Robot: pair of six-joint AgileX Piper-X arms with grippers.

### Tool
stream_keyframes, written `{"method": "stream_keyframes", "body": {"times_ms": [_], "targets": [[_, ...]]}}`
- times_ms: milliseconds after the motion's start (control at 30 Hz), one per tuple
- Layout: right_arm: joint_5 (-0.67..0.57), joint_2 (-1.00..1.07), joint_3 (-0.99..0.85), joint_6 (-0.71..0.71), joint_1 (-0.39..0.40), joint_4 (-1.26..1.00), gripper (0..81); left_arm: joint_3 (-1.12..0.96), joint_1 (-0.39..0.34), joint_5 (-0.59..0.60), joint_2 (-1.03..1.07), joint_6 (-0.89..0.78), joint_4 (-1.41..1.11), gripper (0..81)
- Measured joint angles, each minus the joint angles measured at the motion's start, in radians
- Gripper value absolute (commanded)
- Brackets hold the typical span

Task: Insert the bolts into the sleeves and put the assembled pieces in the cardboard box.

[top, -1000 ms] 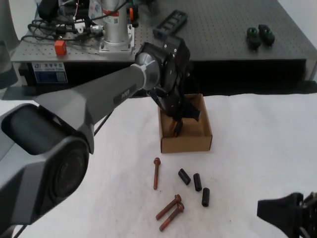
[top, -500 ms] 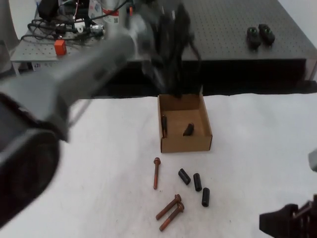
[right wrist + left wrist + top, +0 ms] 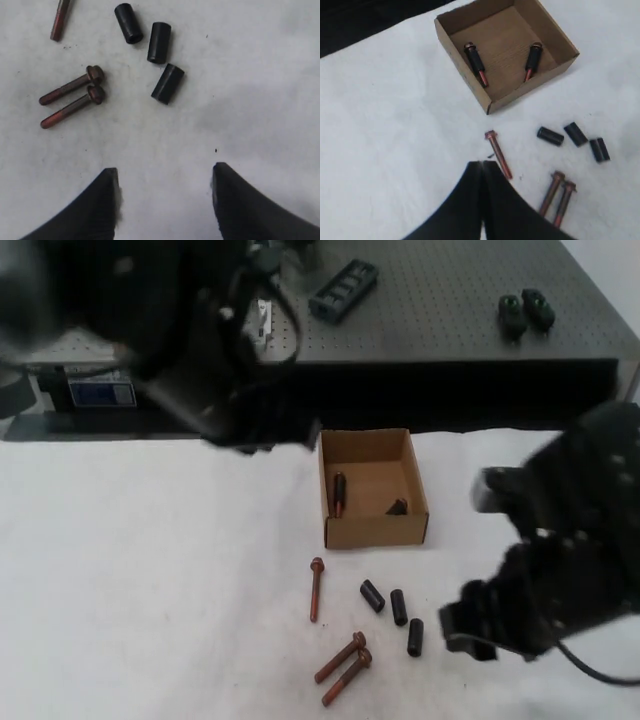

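two assembled pieces (image 3: 475, 62) lie in the cardboard box (image 3: 530, 90), while the right pincer (image 3: 165, 172) hangs spread over three loose sleeves (image 3: 159, 42) (likely to grab one) and the left pincer (image 3: 481, 170), pressed together and empty, hangs above three bolts (image 3: 498, 155).

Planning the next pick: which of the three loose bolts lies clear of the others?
The single bolt nearest the box, head toward it. The other two lie side by side, almost touching, farther from the box.

Spread tool (image 3: 165, 172), three sleeves (image 3: 159, 42), three bolts (image 3: 67, 88)
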Motion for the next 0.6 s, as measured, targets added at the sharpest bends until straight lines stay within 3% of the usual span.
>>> {"method": "stream_keyframes", "body": {"times_ms": [233,600], "targets": [[0.025,0.213,-0.047,0.001,0.008,-0.072,41.2,0.204,0.0,0.004,-0.252,-0.016,-0.008,0.1],[0.036,0.364,-0.047,0.045,0.008,-0.206,41.2,0.283,0.0,0.011,-0.277,-0.017,-0.008,0.1]]}}
